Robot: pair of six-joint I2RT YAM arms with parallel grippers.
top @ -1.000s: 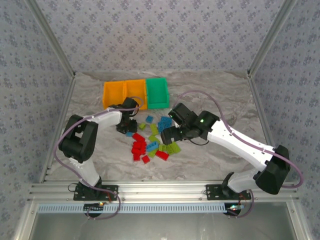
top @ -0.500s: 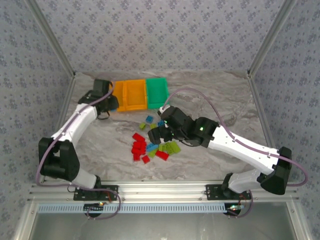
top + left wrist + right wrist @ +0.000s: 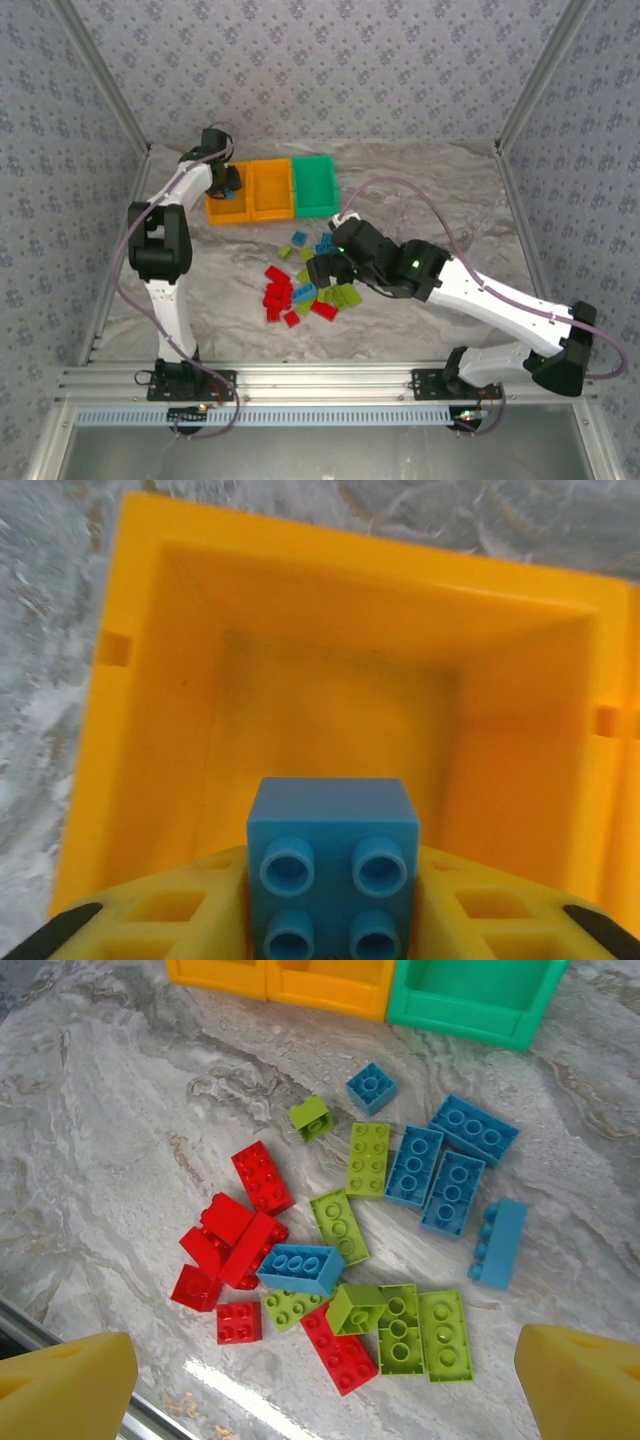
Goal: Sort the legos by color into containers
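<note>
A blue two-by-two brick [image 3: 333,825] is pinched by the left claw [image 3: 335,890], with its studs turned toward the wrist camera and a yellow finger [image 3: 180,905] pressed against each side. The brick is held above the open mouth of the left orange bin [image 3: 150,680], at the left end of the joined row. The middle orange bin [image 3: 271,214] and the green bin [image 3: 316,211] are set beside it. The right claw [image 3: 322,270] is spread wide, its fingers [image 3: 70,1380] well apart, and is hung over the loose bricks [image 3: 345,1225]. These red, lime and blue pieces are scattered on the marbled worktop [image 3: 100,1110] near the bins.
</note>
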